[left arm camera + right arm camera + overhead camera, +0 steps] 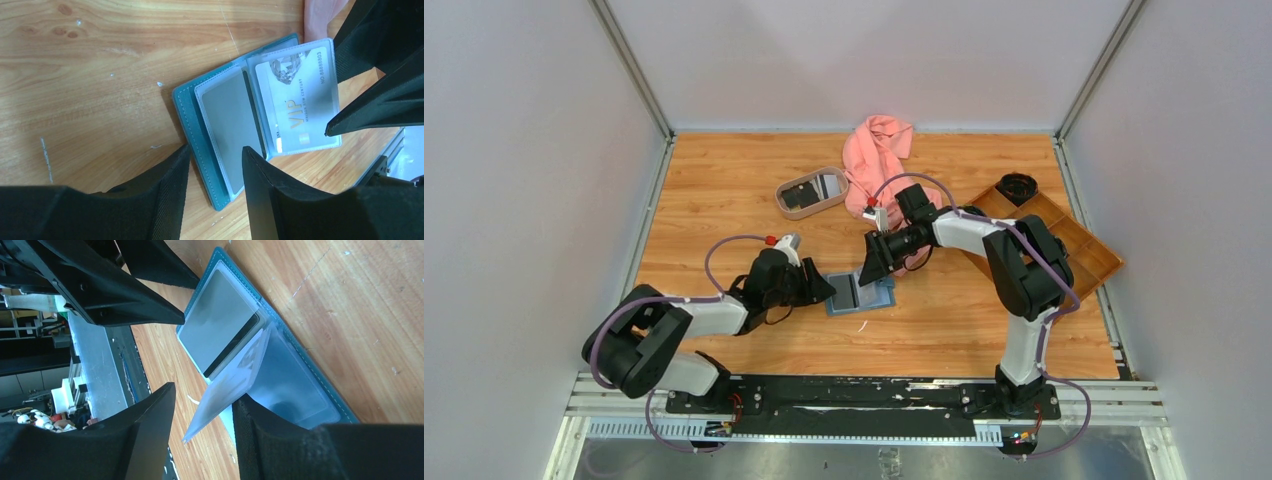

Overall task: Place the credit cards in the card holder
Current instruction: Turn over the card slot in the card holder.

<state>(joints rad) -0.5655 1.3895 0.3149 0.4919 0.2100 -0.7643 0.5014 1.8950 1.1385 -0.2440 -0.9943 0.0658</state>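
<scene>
Crowding the overhead view, both arms half hide the card holder [861, 293], which lies open on the surface [724, 200]. The left gripper [216, 150] straddles its left edge, half open and clamping nothing. The right gripper [206, 392], half open, brackets a raised clear sleeve; contact unclear. One pale credit card [300, 95] sits sleeved.

card holder [861, 294] on table [714, 200], between left gripper [828, 290] and right gripper [868, 277]; oval tray [781, 195] behind
</scene>
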